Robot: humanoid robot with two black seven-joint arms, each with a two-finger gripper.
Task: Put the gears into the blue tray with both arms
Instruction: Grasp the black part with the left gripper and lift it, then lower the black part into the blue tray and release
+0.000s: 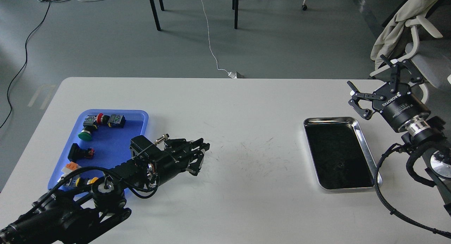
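The blue tray (105,138) lies at the table's (225,103) left, holding coloured push-button switches (100,122). Just right of it, the left gripper (201,153) hovers with fingers drawn together; no gear shows between them, so whether they clamp one I cannot tell. Farther right sits the steel tray (366,148), then the right gripper (370,90), fingers spread apart.
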